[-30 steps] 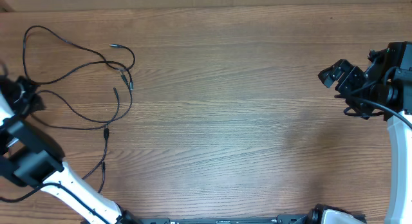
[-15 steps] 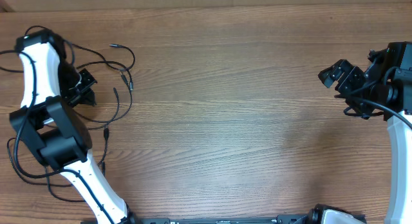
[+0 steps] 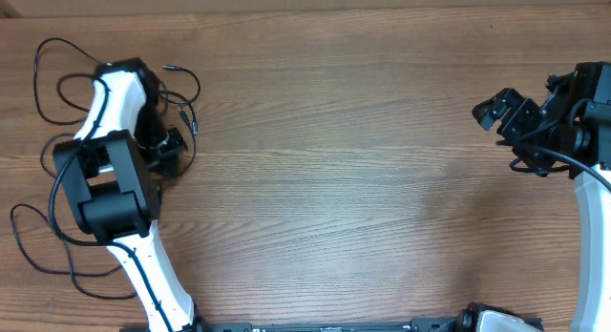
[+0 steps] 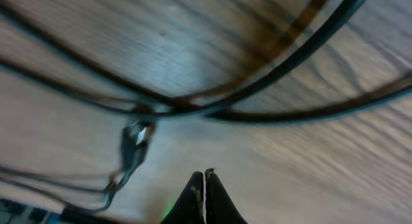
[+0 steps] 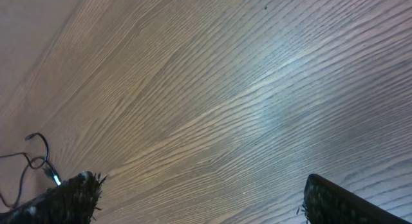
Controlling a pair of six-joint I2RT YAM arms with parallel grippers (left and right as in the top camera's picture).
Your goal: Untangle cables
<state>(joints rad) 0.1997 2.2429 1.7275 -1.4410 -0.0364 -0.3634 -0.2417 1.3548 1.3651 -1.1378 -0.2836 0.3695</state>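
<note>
Wood-grain bench (image 3: 334,179) fills every view. Left end effector (image 4: 205,184), fingertips (image 4: 193,199) pressed together on nothing, hovers low over the cables (image 3: 37,65), loose loops at the bench's 10 o'clock sprawling along a 12-to-6 axis. Right end effector (image 3: 492,108) sits at 3 o'clock, spread wide, empty. Step looks like approach; next, open around one strand beside the plug (image 4: 134,143).

— Where does the overhead camera sit?
— Straight above the table (image 3: 344,179), looking down on all of it.
— And the wrists?
— Left: very close above the cables (image 4: 193,110) at the far left corner. Right: from the right edge, across the table, catching those cables far off.
</note>
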